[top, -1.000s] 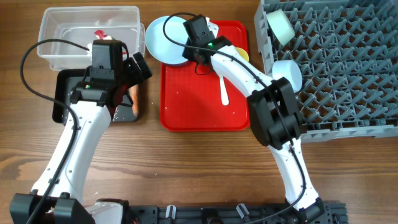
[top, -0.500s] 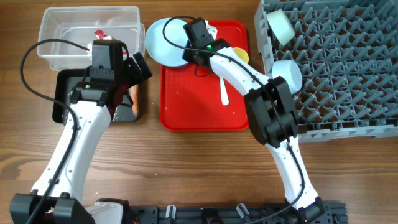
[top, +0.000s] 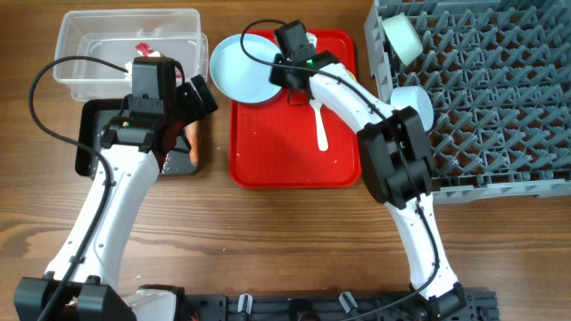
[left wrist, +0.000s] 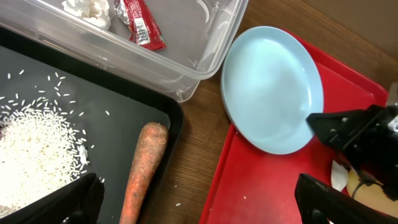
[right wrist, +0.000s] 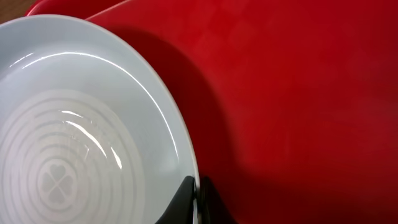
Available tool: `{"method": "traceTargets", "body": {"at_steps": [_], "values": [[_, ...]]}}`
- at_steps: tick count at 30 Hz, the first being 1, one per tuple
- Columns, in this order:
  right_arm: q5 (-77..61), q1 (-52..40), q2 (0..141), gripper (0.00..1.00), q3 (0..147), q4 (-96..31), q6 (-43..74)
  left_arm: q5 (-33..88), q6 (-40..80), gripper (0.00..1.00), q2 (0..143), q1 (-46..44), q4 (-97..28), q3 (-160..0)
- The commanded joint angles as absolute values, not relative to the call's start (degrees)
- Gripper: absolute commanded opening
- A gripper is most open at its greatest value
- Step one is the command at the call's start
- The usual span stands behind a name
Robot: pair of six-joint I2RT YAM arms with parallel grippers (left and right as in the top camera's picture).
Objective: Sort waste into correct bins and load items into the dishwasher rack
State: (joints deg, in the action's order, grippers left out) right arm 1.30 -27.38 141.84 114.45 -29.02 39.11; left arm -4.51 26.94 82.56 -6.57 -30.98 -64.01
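My right hand (right wrist: 194,198) is pinching the rim of the pale blue plate (right wrist: 74,124), fingers closed tight with one pad on each face of the edge. The plate is sitting over the far left corner of the red tray (top: 285,152) and is overhanging it toward the clear tub (top: 129,12). Its rim is throwing a dark shadow on the tray, but I cannot tell whether it is lifted off. In the wrist view I am seeing pressed concentric rings in the plate's well and a small four-leaf motif at the centre. I am finding no brand or lettering on it.

The white spoon (top: 322,125) is lying on the tray just right of the middle, with its bowl end toward the arm.

My left hand (left wrist: 198,183) is hovering wide open over the far right corner of the black tray (left wrist: 143,106), holding nothing. Under it the carrot (left wrist: 146,165) is lying along the tray's right wall, and the rice (left wrist: 34,149) is heaped to its left with loose grains scattered around.

Inside the tub, the red wrapper (left wrist: 140,25) is showing white print that I am not managing to read. The white scrap (left wrist: 90,9) is lying just beside it.

At the right of the bench, the grey rack (top: 500,107) is carrying a pale green bowl (top: 401,36) and a pale blue bowl (top: 415,105) along its left side.
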Motion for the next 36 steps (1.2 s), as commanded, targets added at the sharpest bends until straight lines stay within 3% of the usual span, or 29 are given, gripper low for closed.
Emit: {"method": "traceTargets", "body": {"at_steps": [1, 14, 19, 24, 26, 32, 36], "values": [[1.4, -25.4, 136.5, 0.04, 114.1, -28.0, 32.9, -5.0, 27.5, 1.00, 82.8, -6.4, -30.9, -64.1], [10.9, -23.4, 118.0, 0.04, 114.1, -27.7, 17.6, -5.0, 27.5, 1.00, 82.8, -6.4, -30.9, -64.1], [31.8, -23.0, 112.9, 0.04, 114.1, -28.4, 8.5, -5.0, 27.5, 1.00, 82.8, -6.4, -30.9, -64.1], [65.2, -21.9, 111.3, 0.04, 114.1, -29.2, 1.2, -5.0, 27.5, 1.00, 82.8, -6.4, -30.9, -64.1], [72.6, -20.5, 111.3, 0.04, 114.1, -29.2, -1.8, -5.0, 27.5, 1.00, 82.8, -6.4, -30.9, -64.1], [72.6, -13.5, 111.3, 0.04, 114.1, -30.2, -8.0, -5.0, 27.5, 1.00, 82.8, -6.4, -30.8, -64.1], [64.3, -9.1, 111.3, 0.04, 114.1, -30.9, -14.9, -5.0, 27.5, 1.00, 82.8, -6.4, -30.8, -64.1]]}}
